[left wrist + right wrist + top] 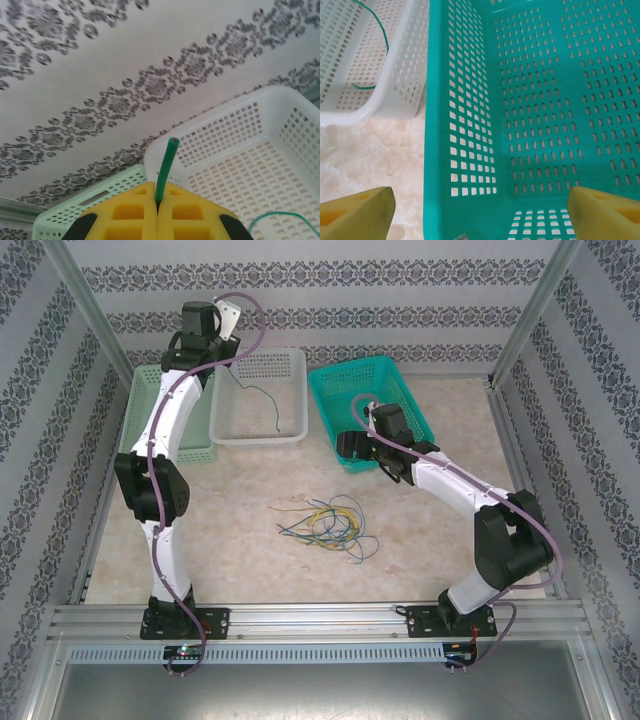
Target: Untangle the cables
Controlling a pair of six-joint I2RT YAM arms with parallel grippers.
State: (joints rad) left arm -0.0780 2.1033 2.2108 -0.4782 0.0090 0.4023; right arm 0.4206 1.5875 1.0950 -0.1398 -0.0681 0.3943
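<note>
Left gripper (157, 202) tight on green cable (166, 167)

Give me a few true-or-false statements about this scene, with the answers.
1. The left end effector is shut on a green wire. True.
2. The right end effector holds a yellow wire. False: it is open, holding nothing, over the teal basket's edge.
3. A tangle of wires lies on the table. True.
4. The green wire hangs into the teal basket. False: it hangs into the white basket.
</note>
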